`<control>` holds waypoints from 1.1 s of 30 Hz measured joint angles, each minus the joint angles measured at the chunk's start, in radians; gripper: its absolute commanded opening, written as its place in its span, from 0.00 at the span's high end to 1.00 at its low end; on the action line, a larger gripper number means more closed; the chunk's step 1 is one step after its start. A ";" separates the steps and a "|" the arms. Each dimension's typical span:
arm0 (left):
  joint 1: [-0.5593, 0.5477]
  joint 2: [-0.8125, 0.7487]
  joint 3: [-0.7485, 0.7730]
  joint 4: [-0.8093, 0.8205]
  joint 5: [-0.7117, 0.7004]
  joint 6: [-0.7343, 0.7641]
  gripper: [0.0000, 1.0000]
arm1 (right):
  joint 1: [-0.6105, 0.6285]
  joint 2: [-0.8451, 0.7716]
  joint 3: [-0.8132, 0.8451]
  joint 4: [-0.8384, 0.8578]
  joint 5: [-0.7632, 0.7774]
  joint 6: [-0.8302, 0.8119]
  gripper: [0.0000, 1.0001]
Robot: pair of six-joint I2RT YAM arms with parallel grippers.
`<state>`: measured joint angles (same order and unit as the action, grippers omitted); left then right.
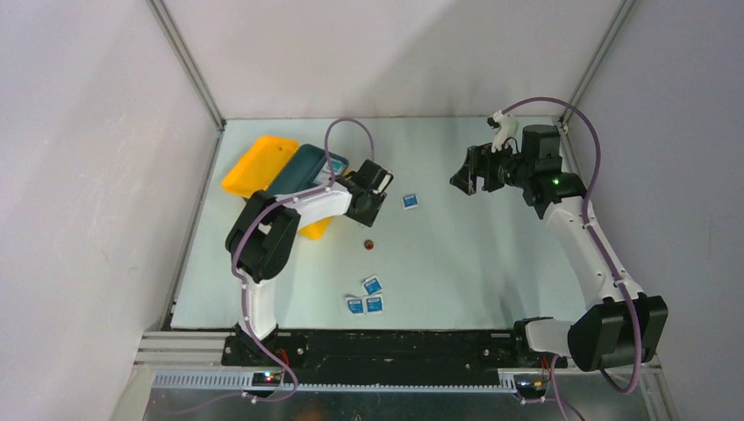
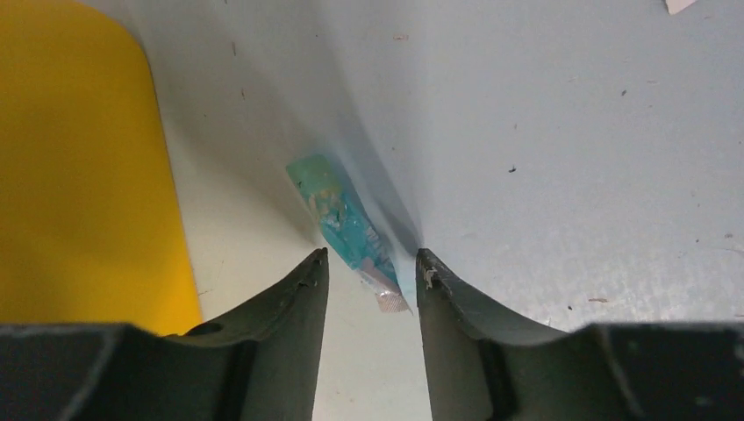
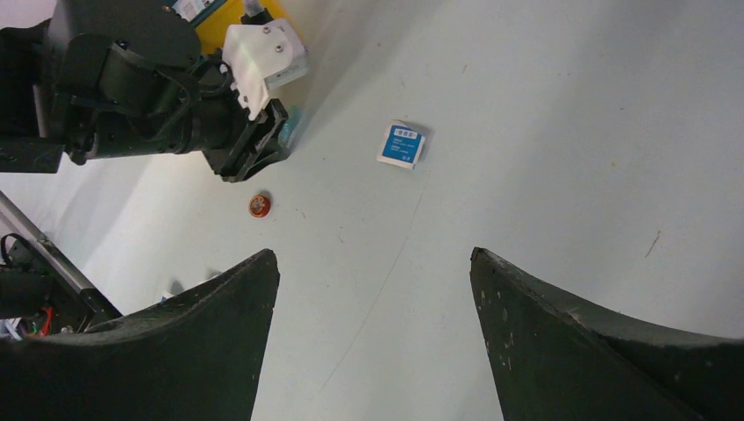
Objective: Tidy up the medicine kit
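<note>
The medicine kit [image 1: 257,161] is a bright yellow box lying open at the back left, with a dark teal divided tray [image 1: 303,168] resting on it. Its yellow side also shows in the left wrist view [image 2: 79,175]. My left gripper [image 2: 368,263] is open and low over the table just right of the kit. A teal sachet [image 2: 346,224] lies flat on the table, its near end between the fingertips, untouched. In the top view the left gripper [image 1: 367,210] hides the sachet. My right gripper [image 3: 375,254] is wide open and empty, held high at the back right [image 1: 465,175].
A blue-and-white packet [image 1: 410,201] lies right of the left gripper and also shows in the right wrist view [image 3: 401,145]. A small red-brown round item [image 1: 368,245] lies mid-table. Three blue packets [image 1: 365,298] lie near the front edge. Grey walls enclose the table.
</note>
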<state>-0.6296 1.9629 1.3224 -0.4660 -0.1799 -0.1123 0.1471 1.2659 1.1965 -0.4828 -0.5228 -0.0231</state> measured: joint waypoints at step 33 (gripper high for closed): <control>0.163 -0.588 -0.083 -0.166 0.116 0.254 0.91 | -0.013 0.003 -0.005 0.011 -0.029 0.006 0.17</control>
<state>-0.4664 1.3746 1.2396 -0.6319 -0.0635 0.1417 0.1345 1.2694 1.1912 -0.4717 -0.5514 -0.0170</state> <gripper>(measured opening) 0.094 0.837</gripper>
